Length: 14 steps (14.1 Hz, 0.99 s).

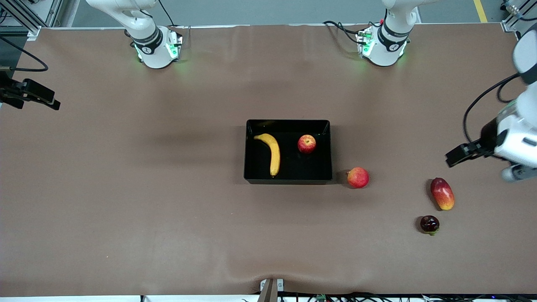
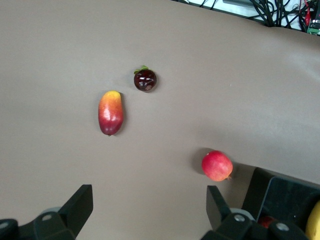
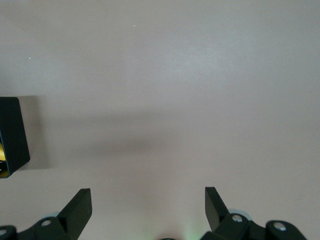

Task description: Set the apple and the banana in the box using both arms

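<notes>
The black box [image 1: 329, 151] sits at the middle of the table. The yellow banana [image 1: 272, 152] lies in it, toward the right arm's end. The small red apple [image 1: 306, 144] lies in it too, beside the banana and apart from it. My left gripper [image 1: 452, 158] is open and empty over bare table at the left arm's end, above the mango; its wrist view [image 2: 148, 195] shows the jaws wide apart. My right gripper [image 1: 52, 102] is open and empty [image 3: 147, 194] over bare table at the right arm's end. A corner of the box [image 3: 11, 137] shows there.
A pinkish-red round fruit [image 1: 358, 177] lies on the table just outside the box's corner, toward the left arm's end. A red-yellow mango [image 1: 442, 193] and a dark round fruit [image 1: 429, 224] lie nearer the left arm's end and the front camera.
</notes>
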Tool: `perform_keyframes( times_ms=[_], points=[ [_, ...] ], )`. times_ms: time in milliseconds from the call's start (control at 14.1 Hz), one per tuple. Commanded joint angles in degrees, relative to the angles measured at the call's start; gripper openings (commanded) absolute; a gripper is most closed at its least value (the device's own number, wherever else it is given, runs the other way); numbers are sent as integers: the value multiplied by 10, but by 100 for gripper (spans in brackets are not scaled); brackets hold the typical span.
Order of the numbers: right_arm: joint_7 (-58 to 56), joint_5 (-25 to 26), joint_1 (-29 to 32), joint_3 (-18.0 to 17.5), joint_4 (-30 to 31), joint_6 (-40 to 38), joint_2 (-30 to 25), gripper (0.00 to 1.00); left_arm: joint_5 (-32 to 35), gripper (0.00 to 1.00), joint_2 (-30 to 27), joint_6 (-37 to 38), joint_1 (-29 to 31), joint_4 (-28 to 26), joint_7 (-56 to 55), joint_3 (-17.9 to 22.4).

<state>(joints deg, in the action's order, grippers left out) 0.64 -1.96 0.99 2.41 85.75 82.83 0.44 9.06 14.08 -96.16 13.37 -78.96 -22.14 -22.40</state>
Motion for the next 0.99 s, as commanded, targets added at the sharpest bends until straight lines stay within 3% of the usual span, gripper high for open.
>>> perform_keyframes(
  times_ms=[0, 426, 568, 922],
  points=[
    [8, 4, -3, 0, -3, -2, -1, 100, -11, 100, -41, 14, -6, -24, 49, 0],
    [8, 4, -3, 0, -2, -2, -1, 100, -46, 100, -143, 35, -124, -106, 117, 139],
    [8, 4, -3, 0, -2, -3, -1, 100, -46, 100, -155, 52, -165, -109, 124, 186],
    [8, 4, -3, 0, -2, -2, -1, 100, -46, 100, -143, 61, -159, -97, 125, 187]
  ],
)
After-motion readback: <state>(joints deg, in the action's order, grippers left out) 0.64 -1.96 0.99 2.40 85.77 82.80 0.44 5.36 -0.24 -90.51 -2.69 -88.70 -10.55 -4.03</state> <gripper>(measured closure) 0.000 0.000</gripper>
